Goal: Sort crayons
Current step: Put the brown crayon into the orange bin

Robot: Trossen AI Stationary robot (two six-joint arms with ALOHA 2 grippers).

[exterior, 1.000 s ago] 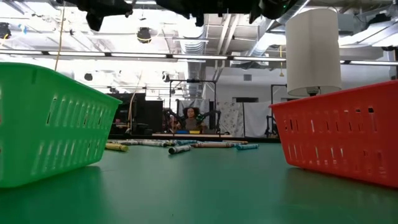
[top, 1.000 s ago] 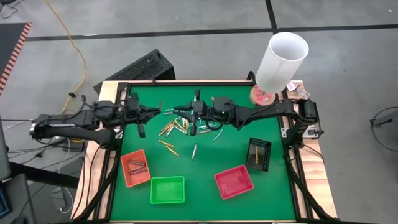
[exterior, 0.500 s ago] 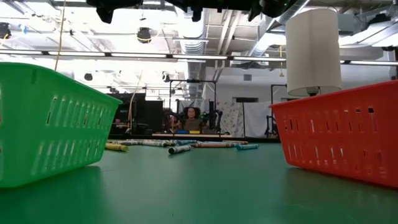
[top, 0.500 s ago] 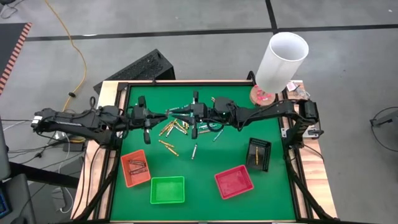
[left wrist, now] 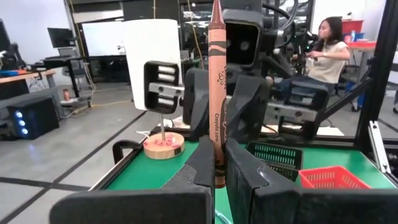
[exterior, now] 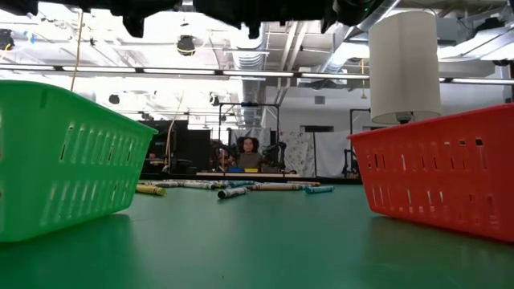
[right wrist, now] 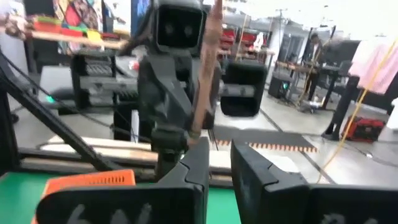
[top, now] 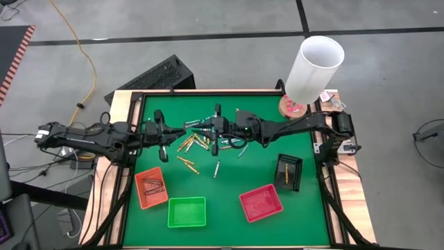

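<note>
Left wrist view: the left pincer, pressed together on an upright reddish-brown crayon at frame centre, faces the slightly spread right pincer just beyond it.

Four trays are set along the near part of the green surface: orange, green, red and black. A white cylinder is stood on a round base at the far right corner. A seated person is seen beyond
</note>
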